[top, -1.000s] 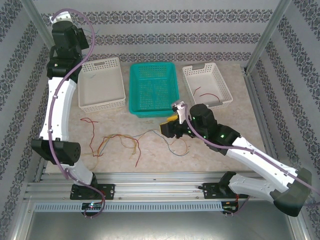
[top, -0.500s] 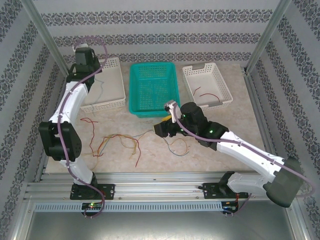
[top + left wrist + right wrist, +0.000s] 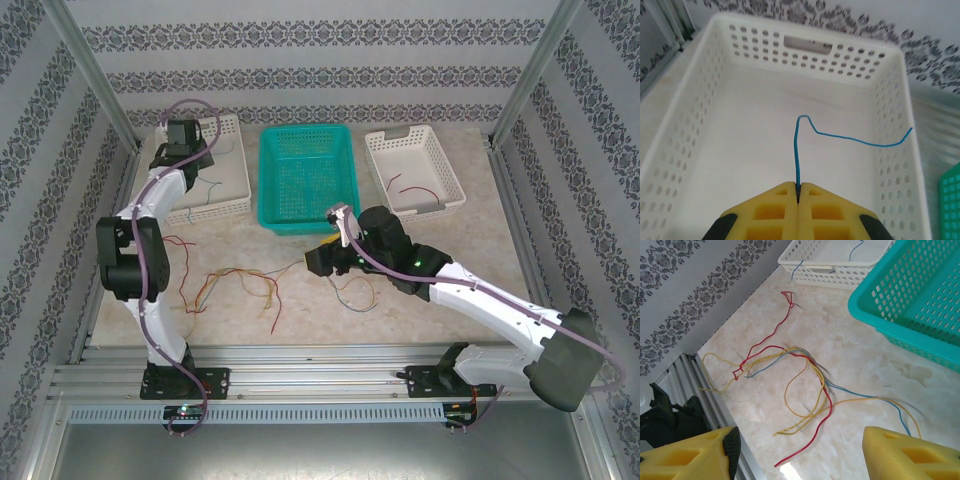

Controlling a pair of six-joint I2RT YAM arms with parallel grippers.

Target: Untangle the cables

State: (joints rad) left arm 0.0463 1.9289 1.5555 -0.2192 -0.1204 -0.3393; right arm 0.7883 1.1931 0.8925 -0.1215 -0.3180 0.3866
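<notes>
Top external | marble table [image 3: 420, 320], patterned walls [image 3: 320, 80] | left pincer [image 3: 798, 192] clamps cable [image 3: 796, 155] | right pincer [image 3: 800, 452] agape

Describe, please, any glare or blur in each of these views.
Right wrist view: a glare patch on the table beside the end of the red cable, and the yellow fingertips look soft. Left wrist view: the blue cable is sharp against the white basket. Top view: even light, faint shadows.

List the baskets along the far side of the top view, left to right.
left white basket → teal basket → right white basket
</notes>
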